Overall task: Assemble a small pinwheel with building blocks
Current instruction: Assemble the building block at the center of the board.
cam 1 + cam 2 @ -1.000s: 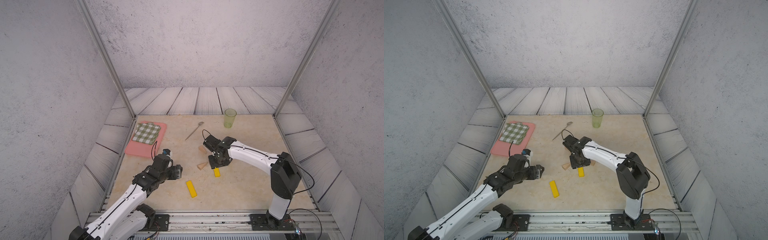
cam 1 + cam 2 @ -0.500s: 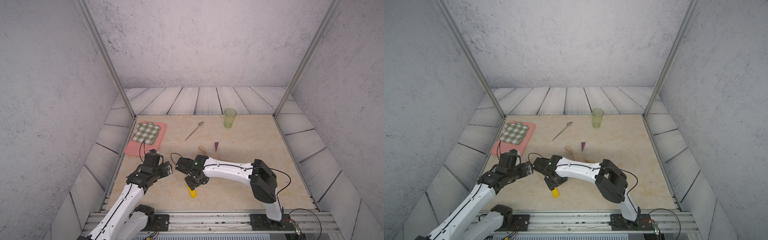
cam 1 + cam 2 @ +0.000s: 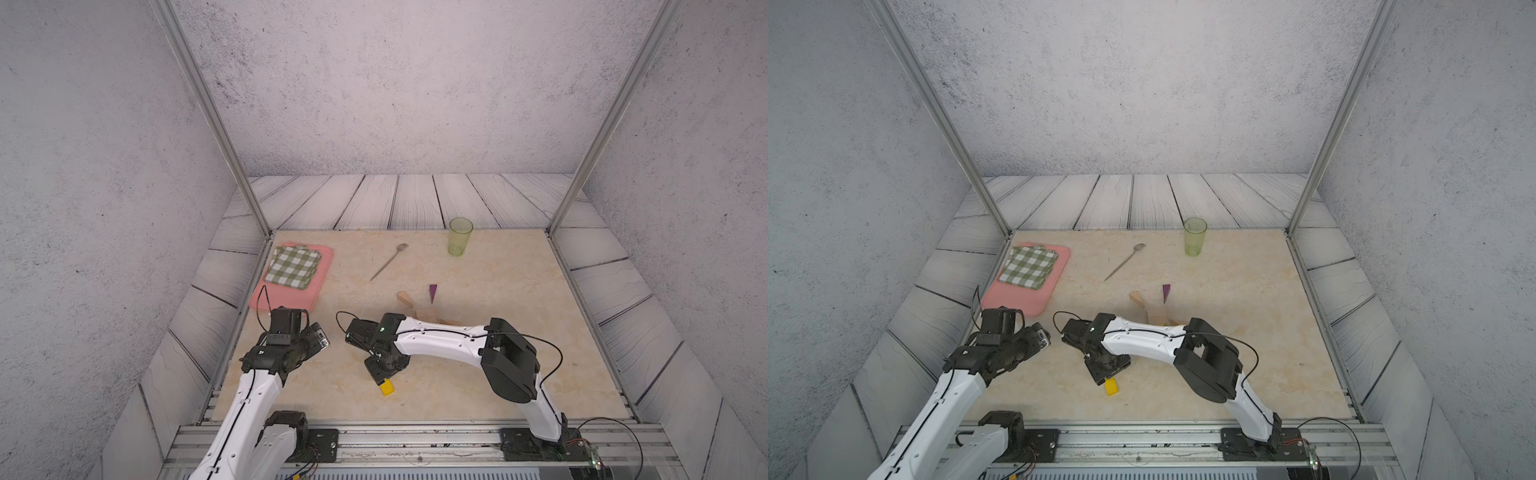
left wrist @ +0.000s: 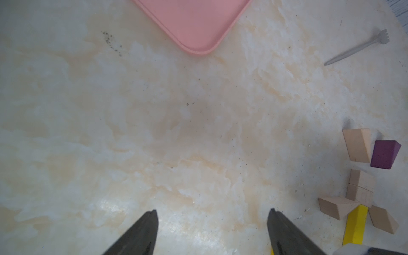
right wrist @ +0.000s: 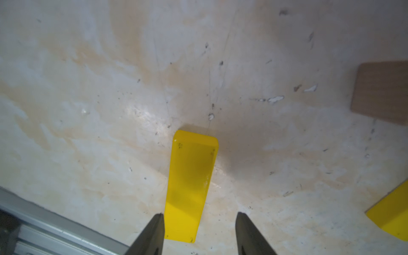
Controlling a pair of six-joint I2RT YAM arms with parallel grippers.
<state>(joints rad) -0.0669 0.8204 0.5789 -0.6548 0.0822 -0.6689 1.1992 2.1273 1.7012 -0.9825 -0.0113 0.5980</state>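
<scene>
Blocks of the pinwheel [image 4: 362, 189] lie flat near the middle of the counter [image 3: 332, 397]. Two pale wooden rectangles sit side by side as the hub, and a yellow stem bar [image 4: 356, 225] leaves it between two wooden wedges. Beyond the hub are another wooden wedge [image 3: 405, 298] and the purple wedge [image 3: 433, 292], slightly apart from each other.

A second yellow bar [image 5: 189, 187] lies loose nearer the front rail. The right pincer [image 5: 199, 221] hangs low over it, jaws apart with the bar's near end between them, not clamped. The left pincer [image 4: 212, 212] is spread wide above bare counter, near the pink tray [image 3: 324, 270] that carries a folded checked cloth [image 3: 293, 266]. A thin grey utensil [image 3: 388, 262] lies farther back, and a green cup [image 3: 460, 237] stands there too.

In both top views the right arm [image 3: 440, 338] crosses the pinwheel and hides the stem and the two wedges flanking it; only the left wrist view shows them all. How the loose bar sits between the jaws shows only from the right wrist. From above, just its yellow tip pokes out.
</scene>
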